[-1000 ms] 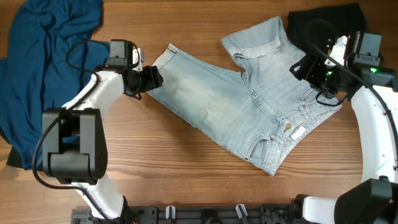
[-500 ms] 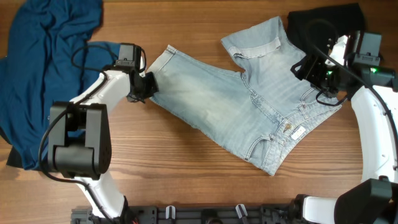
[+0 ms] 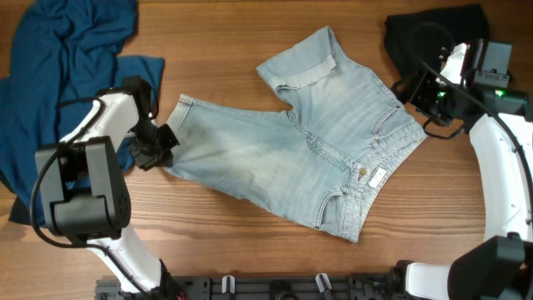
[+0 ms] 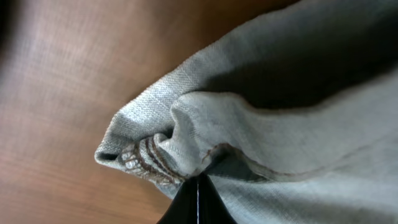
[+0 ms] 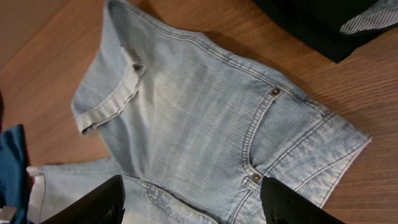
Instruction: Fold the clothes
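Note:
The pale blue jeans (image 3: 308,150) lie spread across the middle of the table, one leg reaching left and the waistband at the right. My left gripper (image 3: 158,146) is shut on the hem of that leg. In the left wrist view the bunched hem (image 4: 186,143) sits pinched at my closed gripper (image 4: 198,186). My right gripper (image 3: 414,90) hangs open above the waistband end. From the right wrist the jeans (image 5: 199,112) fill the view, with my right gripper (image 5: 193,205) spread wide over a riveted pocket and nothing between its fingers.
A dark blue shirt (image 3: 58,75) is heaped at the back left, close to my left arm, and its edge (image 5: 12,162) shows in the right wrist view. A black garment (image 3: 425,33) lies at the back right, behind my right gripper, also seen from the right wrist (image 5: 323,25).
My left gripper has shut on the leg hem and pulled it left and toward the front. The whole pair of jeans slid left with it. The right arm has stayed put.

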